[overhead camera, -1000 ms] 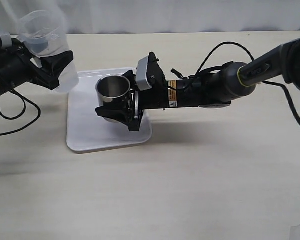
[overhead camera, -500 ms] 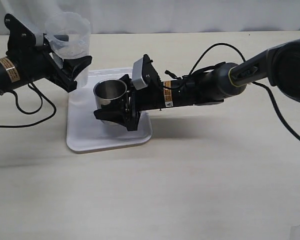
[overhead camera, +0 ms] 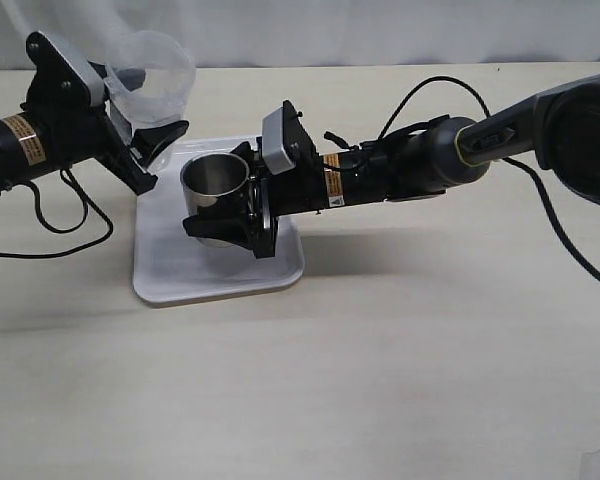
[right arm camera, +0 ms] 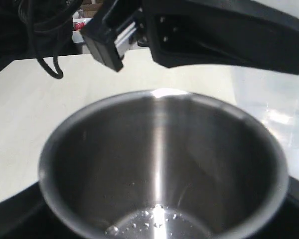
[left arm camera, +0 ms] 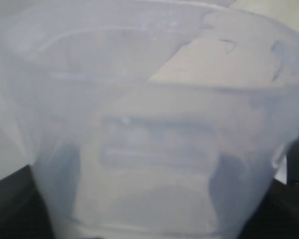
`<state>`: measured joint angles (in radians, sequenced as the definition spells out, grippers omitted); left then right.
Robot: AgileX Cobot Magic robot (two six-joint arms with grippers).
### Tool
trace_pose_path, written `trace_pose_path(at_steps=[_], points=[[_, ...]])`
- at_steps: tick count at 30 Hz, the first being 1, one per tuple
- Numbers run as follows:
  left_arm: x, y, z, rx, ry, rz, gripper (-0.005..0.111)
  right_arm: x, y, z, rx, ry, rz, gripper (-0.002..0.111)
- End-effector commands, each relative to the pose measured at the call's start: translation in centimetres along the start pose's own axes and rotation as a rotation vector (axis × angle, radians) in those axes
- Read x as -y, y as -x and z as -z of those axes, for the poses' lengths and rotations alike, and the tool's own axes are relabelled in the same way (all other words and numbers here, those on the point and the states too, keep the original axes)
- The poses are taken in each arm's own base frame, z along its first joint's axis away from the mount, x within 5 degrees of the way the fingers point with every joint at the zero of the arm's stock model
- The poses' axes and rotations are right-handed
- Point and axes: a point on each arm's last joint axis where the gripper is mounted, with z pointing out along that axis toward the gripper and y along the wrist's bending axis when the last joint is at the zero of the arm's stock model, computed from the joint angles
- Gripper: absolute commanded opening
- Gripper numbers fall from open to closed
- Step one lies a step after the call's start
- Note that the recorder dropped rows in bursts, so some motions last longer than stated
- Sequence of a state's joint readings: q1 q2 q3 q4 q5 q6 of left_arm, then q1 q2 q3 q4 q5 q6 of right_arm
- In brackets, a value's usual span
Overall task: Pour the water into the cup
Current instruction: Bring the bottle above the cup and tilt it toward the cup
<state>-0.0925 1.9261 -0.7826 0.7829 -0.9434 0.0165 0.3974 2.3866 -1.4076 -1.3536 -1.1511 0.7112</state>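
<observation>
The right arm's jaws clasp the short brushed-steel cylindrical cup [overhead camera: 216, 182] from both sides, over the white rectangular plastic tray [overhead camera: 180, 280] on the pale wooden surface [overhead camera: 400, 360]. A few water droplets [right arm camera: 154, 219] shine on its bottom. The left arm's jaws grip the clear plastic container [overhead camera: 158, 72], which is tilted toward the cup with its rim apart from it.

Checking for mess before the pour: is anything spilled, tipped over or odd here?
Nothing stands out. The cup sits upright in the right gripper over the white tray, with only a few droplets at its bottom. The left gripper holds the clear container tilted toward it. No puddle shows on tray or table.
</observation>
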Motion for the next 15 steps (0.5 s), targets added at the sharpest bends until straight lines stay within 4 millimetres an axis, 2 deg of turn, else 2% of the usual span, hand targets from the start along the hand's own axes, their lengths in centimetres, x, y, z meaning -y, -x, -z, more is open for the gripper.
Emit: trace_pose_path(at_steps=[1,4,8,15], points=[[-0.3,1.0,0.0,0.056,0.017,-0.068,0.000,-0.1,0.5,0.0,0.023,0.021,0.014,0.004],[-0.3,1.1,0.0,0.067,0.019,-0.102,0.000,-0.4,0.4,-0.1,0.003,0.052,0.039,0.004],[0.1,1.2,0.0,0.085,-0.023,-0.206,0.000,-1.1,0.7,-1.2,-0.012,0.091,0.075,0.004],[0.3,1.2,0.0,0.086,-0.042,-0.280,0.000,-0.4,0.6,-1.3,-0.023,0.018,0.057,0.004]])
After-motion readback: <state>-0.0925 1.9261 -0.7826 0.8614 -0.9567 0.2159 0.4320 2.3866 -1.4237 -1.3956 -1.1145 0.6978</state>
